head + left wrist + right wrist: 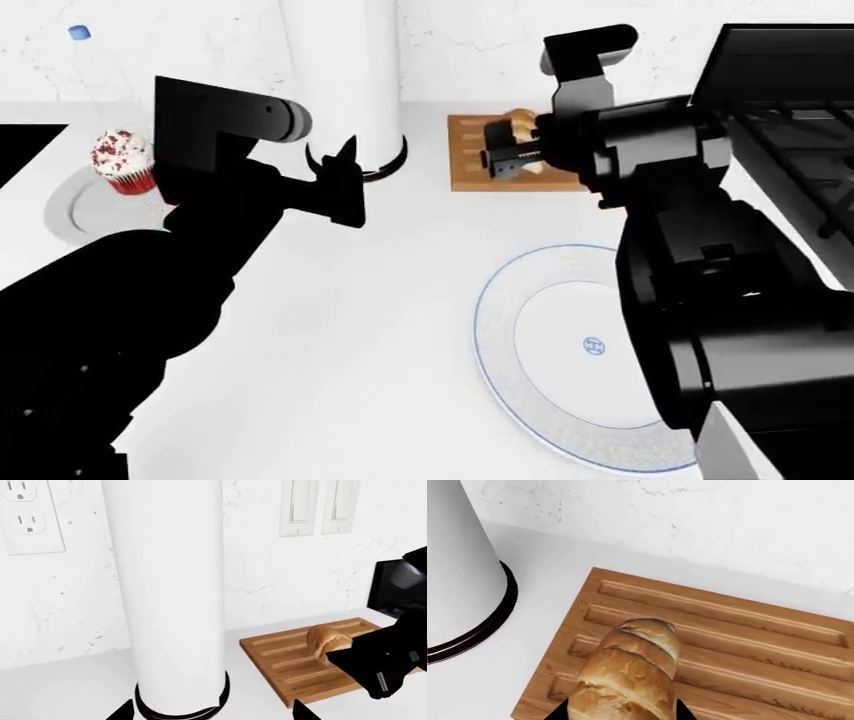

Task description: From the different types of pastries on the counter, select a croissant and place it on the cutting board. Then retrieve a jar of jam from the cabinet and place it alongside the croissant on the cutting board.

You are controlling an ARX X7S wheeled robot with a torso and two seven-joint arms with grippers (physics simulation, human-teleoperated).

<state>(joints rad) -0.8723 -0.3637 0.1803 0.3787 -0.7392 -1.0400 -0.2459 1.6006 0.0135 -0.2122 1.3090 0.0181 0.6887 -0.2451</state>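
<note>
The first step is judged to be in hand — the placing of the croissant (627, 672) on the cutting board (747, 630). In the right wrist view the croissant is seen pinched between the fingers of the right gripper (513, 152), over the grooved face of the board; whether it already rests on the wood cannot be told. Next to the board, on the counter (387, 300), the tall white cylinder (170, 595) is seen, and the left gripper (350, 172) is held just in front of its black base, its fingers spread and holding nothing. The cupcake (123, 158) is left well apart from the board, beyond the cylinder. The jar of jam is not shown. The next move calls for the croissant to be lowered onto the board and released — room being left beside it for the jar.
</note>
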